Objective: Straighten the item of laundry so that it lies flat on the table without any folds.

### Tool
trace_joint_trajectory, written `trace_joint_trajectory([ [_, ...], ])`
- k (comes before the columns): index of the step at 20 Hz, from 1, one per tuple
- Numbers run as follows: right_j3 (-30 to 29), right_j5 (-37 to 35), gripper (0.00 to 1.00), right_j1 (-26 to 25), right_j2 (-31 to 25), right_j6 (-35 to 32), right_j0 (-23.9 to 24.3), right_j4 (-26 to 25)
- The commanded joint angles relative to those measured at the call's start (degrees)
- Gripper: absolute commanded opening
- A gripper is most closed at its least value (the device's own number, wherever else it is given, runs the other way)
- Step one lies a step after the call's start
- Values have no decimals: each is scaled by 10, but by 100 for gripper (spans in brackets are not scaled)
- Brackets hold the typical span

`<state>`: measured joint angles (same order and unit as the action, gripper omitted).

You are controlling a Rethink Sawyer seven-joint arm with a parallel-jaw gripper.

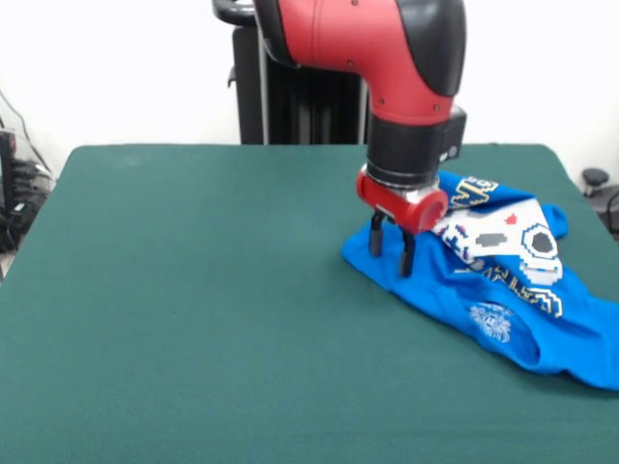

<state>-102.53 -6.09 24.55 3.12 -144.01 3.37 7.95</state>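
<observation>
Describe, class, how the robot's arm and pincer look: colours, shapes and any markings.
The arm is thick and rounded, glossy red with black joint sections. A black cylindrical wrist ends in a red collar. Below it the pincer has two short, dark, slim fingers. No markings or cables show.

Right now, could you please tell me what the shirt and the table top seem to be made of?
The shirt: soft knit cloth, probably cotton, matte blue with a flat white print; it lies rumpled in loose folds. The table: covered in dark green, felt-like fabric, matte with no shine; what lies beneath is hidden.

Front camera looks across the table (193, 319) toward the pedestal (290, 97)
</observation>
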Motion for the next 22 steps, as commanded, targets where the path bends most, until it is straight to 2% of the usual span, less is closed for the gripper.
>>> trace_joint_trajectory([
  [1, 51, 20, 100, -76, 23, -55, -57, 9],
  [4, 58, 9, 100, -75, 40, -51, -70, 8],
  [5, 62, 10, 0, -75, 47, -47, -75, 4],
  [9, 41, 6, 0, -50, 17, -34, -45, -11],
  [12, 1, -30, 0, 12, 21, -25, -24, -19],
  [17, -41, -97, 0, 110, 18, 39, 44, -64],
  [22, -42, -148, 0, 186, 32, 106, 95, -132],
])
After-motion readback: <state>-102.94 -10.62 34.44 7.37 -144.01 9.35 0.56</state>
